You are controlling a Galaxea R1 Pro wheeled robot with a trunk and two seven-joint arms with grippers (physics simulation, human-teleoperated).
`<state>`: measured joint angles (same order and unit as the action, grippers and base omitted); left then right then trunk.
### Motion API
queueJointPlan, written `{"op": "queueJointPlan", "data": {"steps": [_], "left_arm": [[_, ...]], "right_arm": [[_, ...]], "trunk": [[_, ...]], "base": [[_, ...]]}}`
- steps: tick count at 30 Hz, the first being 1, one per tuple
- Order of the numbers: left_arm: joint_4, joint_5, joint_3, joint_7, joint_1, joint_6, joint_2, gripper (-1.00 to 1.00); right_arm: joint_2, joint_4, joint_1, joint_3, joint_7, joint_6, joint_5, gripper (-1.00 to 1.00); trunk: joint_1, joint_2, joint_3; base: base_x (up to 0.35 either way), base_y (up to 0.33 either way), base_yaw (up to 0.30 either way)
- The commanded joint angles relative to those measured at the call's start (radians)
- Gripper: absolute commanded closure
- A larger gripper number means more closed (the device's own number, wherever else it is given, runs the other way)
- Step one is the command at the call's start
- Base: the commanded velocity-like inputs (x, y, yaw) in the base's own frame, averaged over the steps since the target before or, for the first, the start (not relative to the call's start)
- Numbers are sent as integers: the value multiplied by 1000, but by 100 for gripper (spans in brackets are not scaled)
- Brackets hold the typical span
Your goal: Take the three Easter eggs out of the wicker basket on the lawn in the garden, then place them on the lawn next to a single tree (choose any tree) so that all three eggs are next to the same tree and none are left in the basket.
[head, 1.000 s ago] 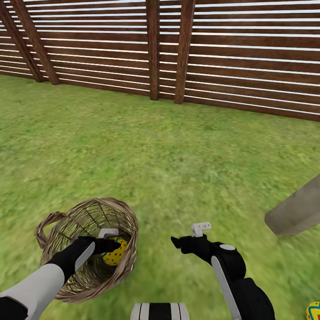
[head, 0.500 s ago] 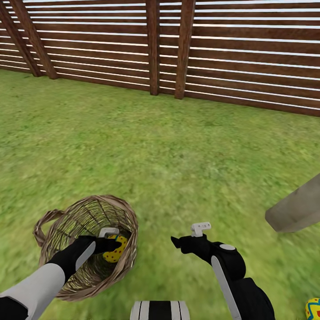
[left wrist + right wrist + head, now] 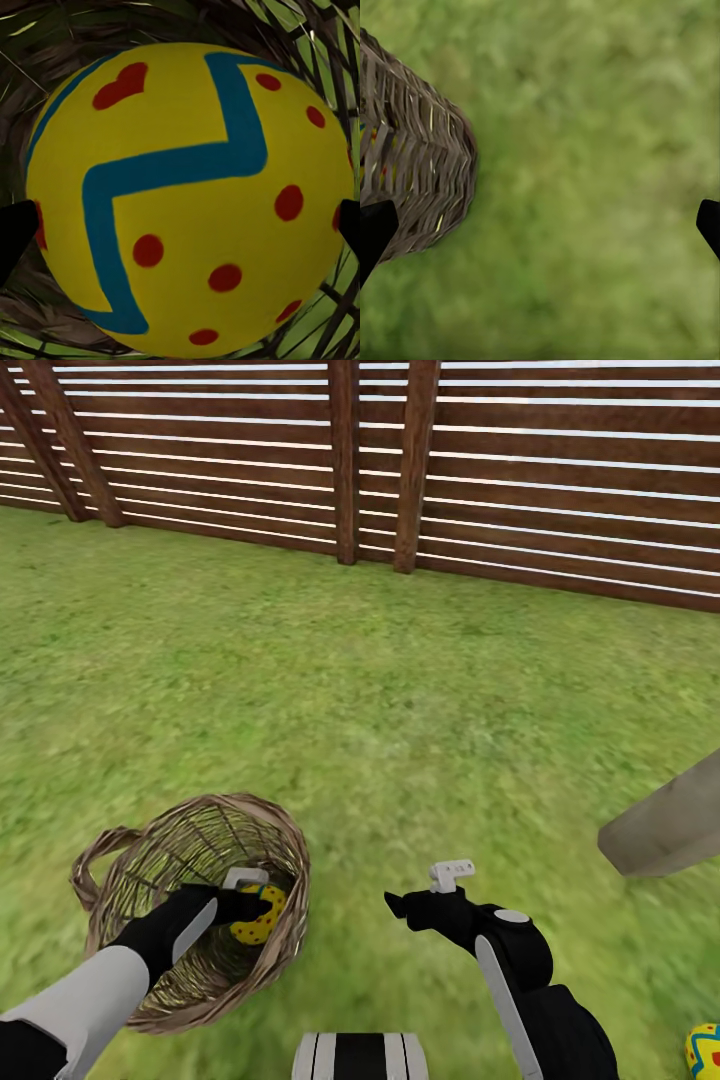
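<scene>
Fence and basket [image 3: 190,830] shifted with the camera; left pincer [image 3: 262,905] clamps egg [image 3: 187,195], right pincer [image 3: 400,905] apart.

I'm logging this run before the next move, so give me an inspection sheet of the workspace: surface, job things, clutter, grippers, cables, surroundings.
Surface: lawn, mottled green grass, flat.
Job's things: wicker basket upright on the grass; yellow egg with blue zigzag and red dots inside it; second egg on the grass near the tree trunk.
Clutter: nothing seen.
Grippers: left gripper inside the basket, fingertips at the egg's sides; right gripper open over the grass, empty.
Cables: nothing seen.
Surroundings: brown slatted fence with posts.
</scene>
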<state>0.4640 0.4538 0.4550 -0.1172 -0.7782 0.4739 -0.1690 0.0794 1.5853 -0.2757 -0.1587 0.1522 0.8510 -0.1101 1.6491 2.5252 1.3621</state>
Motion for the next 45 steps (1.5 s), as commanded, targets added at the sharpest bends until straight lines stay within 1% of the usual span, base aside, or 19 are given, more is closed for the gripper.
{"op": "queueJointPlan", "data": {"steps": [1, 7, 9, 21, 22, 45], "left_arm": [[0, -26, 4, 2, 0, 2, -1, -100], [1, -34, 5, 2, -1, -1, -1, -100], [1, -35, 5, 2, -1, -3, -1, -100], [1, -35, 5, 2, -1, -3, -1, -100], [1, -35, 5, 2, -1, -3, -1, 100], [-1, -35, 7, 4, 0, 2, -2, 100]], "right_arm": [[0, 1, 0, 1, -2, 5, -6, -100], [0, 1, 0, 1, -2, 5, -6, -100], [0, 1, 0, 1, -2, 5, -6, -100], [0, 1, 0, -1, -2, 5, -8, -100], [0, 1, 0, -1, -2, 5, -8, -100], [0, 1, 0, -1, -2, 5, -16, -100]], "trunk": [[0, 0, 1], [0, 0, 1], [1, 1, 9], [1, 1, 9], [1, 1, 9], [1, 1, 9]], "base": [[0, 0, 0], [0, 0, 0], [0, 0, 0], [0, 0, 0], [0, 0, 0], [0, 0, 0]]}}
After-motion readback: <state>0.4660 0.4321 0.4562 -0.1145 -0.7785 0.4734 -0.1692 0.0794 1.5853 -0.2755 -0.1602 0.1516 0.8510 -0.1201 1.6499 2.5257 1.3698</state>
